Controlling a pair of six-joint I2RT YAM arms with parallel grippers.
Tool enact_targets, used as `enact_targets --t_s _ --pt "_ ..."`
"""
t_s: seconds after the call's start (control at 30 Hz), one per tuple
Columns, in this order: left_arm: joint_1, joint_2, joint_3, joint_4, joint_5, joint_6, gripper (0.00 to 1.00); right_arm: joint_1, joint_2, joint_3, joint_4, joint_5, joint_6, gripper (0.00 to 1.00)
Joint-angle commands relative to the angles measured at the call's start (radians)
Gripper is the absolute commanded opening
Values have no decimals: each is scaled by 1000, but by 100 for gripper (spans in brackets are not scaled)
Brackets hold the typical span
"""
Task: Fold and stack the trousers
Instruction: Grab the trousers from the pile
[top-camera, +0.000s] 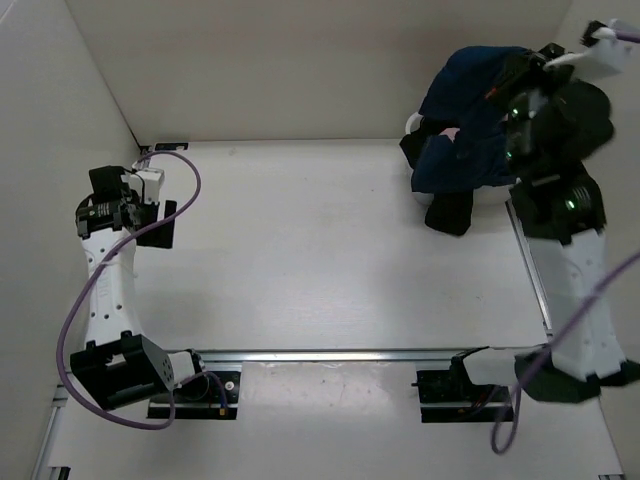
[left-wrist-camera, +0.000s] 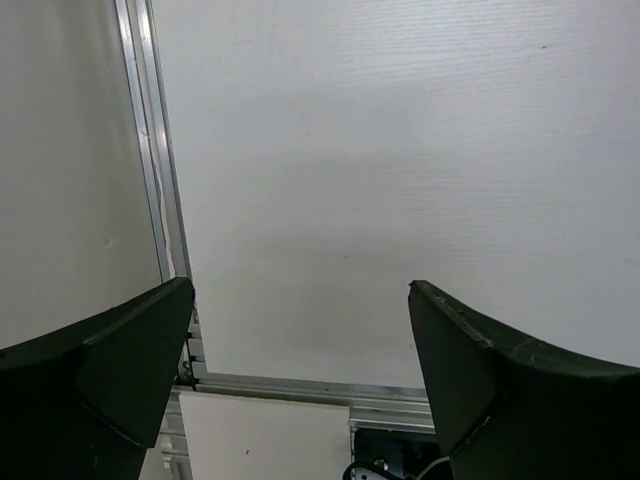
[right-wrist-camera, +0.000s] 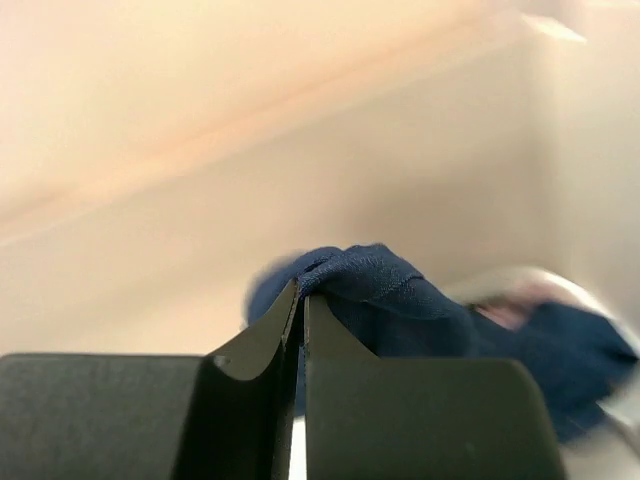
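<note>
The dark navy trousers (top-camera: 465, 125) hang in a bunched heap at the far right, lifted off the table, with a dark fold (top-camera: 450, 210) drooping to the surface. My right gripper (top-camera: 510, 75) is shut on a fold of the trousers (right-wrist-camera: 385, 290) and holds it up; the jaws are pressed together with cloth pinched between them. My left gripper (top-camera: 165, 215) is open and empty at the far left, over bare table; its fingers (left-wrist-camera: 470, 370) stand wide apart.
White walls close in the table at the back and left. An aluminium rail (top-camera: 330, 355) runs along the near edge between the arm bases, and another rail (top-camera: 530, 270) runs along the right side. A purple cable (top-camera: 120, 260) loops by the left arm.
</note>
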Motion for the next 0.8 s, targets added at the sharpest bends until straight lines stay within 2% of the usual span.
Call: enact_targets --t_s 0.0,0.07,0.1,0.13,0.17,0.2,0.23,0.27,0.3,0.33,0.37,0.4,0.43,0.47,0.5,0.53,0.57,0.63,0.77 --pt "0 -34 4 28 59 -26 100 126 -54 5 139 -136 -39 0" --pt "0 -34 21 28 59 -26 100 153 -54 31 175 -280 25 0" --pt "0 -34 33 19 59 -35 100 153 -54 31 209 -376 126 0" --pt "0 -34 56 19 50 -44 100 153 -9 31 275 -560 174 0" --pt "0 -43 68 19 49 -44 100 163 28 56 286 -637 232 0" --pt "0 -43 93 19 21 -67 100 194 134 139 277 -697 319 0" --pt "0 -43 107 19 4 -80 100 237 198 207 178 -728 320 0" --pt "0 -43 120 19 -15 -90 100 365 273 294 94 -697 234 0" --pt "14 -43 131 30 -54 -106 100 434 438 494 11 -675 180 0" --pt "23 -53 153 43 -73 -106 100 493 523 581 -121 -675 149 0" --pt "37 -53 162 53 -90 -119 100 559 600 649 -177 -692 138 0" --pt "67 -53 171 63 -119 -129 100 571 700 686 -221 -739 198 0" --pt "81 -53 183 63 -131 -129 100 571 719 641 -263 -756 241 8" --pt "92 -62 183 76 -132 -129 100 571 707 581 -263 -770 260 49" --pt "92 -62 183 76 -132 -108 100 571 687 524 -275 -758 233 66" --pt "101 -62 183 76 -132 -98 100 571 634 440 -309 -677 201 78" --pt "101 -62 183 76 -119 -98 100 571 601 401 -309 -643 166 99" --pt "101 -71 174 76 -96 -80 100 571 532 323 -318 -592 90 99" --pt "69 -51 115 76 -27 -54 100 532 325 124 -353 -433 78 99"
